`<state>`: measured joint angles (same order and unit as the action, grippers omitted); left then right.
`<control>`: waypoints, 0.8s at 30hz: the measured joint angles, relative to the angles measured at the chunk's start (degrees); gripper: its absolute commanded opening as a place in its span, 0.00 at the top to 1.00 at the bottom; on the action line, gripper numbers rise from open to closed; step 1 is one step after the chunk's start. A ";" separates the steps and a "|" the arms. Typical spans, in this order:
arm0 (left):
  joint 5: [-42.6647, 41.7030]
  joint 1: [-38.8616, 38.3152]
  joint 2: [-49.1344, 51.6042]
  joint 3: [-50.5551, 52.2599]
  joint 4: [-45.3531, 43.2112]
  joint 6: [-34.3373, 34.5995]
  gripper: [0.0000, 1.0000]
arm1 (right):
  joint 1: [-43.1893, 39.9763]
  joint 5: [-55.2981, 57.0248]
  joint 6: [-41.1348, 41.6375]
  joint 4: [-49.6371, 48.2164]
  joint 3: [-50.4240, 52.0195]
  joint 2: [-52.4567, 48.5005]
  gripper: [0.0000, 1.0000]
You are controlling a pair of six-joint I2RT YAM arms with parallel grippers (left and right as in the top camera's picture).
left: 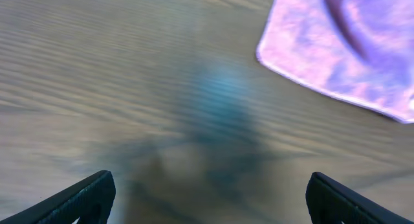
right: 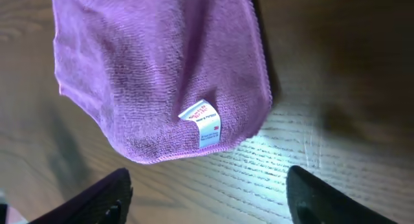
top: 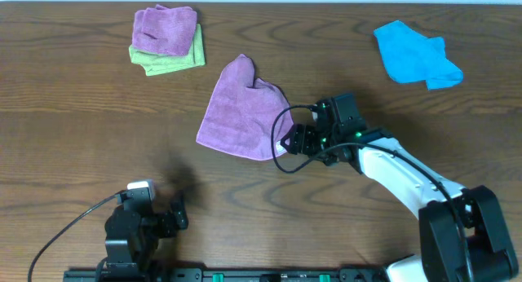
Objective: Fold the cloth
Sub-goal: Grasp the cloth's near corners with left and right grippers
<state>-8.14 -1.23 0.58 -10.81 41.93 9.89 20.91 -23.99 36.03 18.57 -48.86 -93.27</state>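
Near the middle of the table [top: 73, 127] the cloth [top: 241, 111] lay in a loose, lopsided shape. My right tool [top: 287, 142] hung spread wide just off its near right corner, holding nothing. The tag [right: 202, 122] sat by the rounded hem straight ahead of that tool. My left tool [top: 178, 217], also wide and empty, waited well apart from the cloth, close to its own base.

My worry was the grip. Closing at that corner might have caught every layer at once and dragged the whole cloth instead of turning a flap. A shallow pinch could have slipped off the soft pile, and a deep one would have scraped the table. With only one tool near, the far edge was free to slide.

How many layers lay at that hem I could not tell. My left wrist view was blurred and showed just one corner of the cloth. From overhead my right arm covered part of the corner I was after. The tips were clear of the table.
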 measured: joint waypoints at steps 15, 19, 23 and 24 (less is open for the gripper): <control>-6.51 0.00 0.00 0.04 0.28 10.91 0.05 | -0.02 2.84 5.92 -6.49 1.38 -3.15 0.35; -8.48 0.00 0.02 0.09 -2.40 12.20 0.04 | -0.02 3.02 7.17 -7.15 1.38 -5.14 0.37; -11.34 0.00 2.29 -0.35 -2.78 15.04 0.04 | -0.04 3.02 8.09 -7.93 1.38 -5.75 0.37; -12.00 0.00 3.87 -0.98 -2.75 15.67 0.04 | -0.04 2.97 8.22 -8.04 1.38 -5.84 0.37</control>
<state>-20.14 -1.23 4.45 -11.79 39.18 25.56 20.86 -21.02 44.25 10.52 -47.48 -99.11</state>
